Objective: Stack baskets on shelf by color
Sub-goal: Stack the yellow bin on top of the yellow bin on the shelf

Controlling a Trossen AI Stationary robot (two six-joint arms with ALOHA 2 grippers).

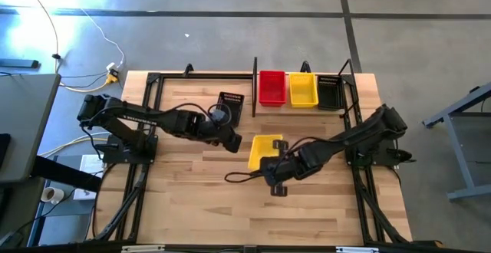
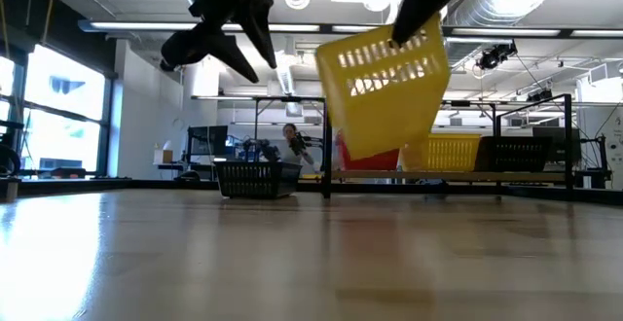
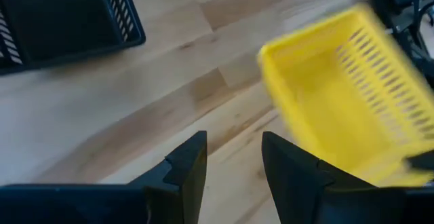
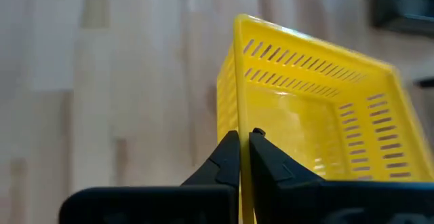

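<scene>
A yellow mesh basket (image 2: 384, 83) hangs tilted in the air over the middle of the table, and my right gripper (image 4: 244, 139) is shut on it. In the high view it shows as the yellow basket (image 1: 265, 149) with my right gripper (image 1: 270, 162) at its near side. My left gripper (image 3: 234, 163) is open and empty, high above the table just left of that basket; it is the left gripper (image 1: 232, 141) in the high view. A black basket (image 1: 230, 102) stands on its base on the tabletop. The shelf (image 1: 307, 106) holds red (image 1: 271, 88), yellow (image 1: 302, 90) and black (image 1: 330, 92) baskets. My right gripper pinches one side wall of the yellow basket at its rim (image 4: 239, 108), one finger inside the basket and one outside. The fingers come from above, slanting in from the table's right, slightly from the far side. The basket is lifted clear of the table and hangs tilted below the fingers (image 2: 414, 15).
The black basket (image 2: 258, 178) stands left of the shelf's left post (image 1: 255, 84). The shelf frame (image 2: 496, 175) runs along the far edge. Bare wooden tabletop (image 1: 199, 199) lies toward the near edge. A person (image 2: 290, 141) shows far back in the room.
</scene>
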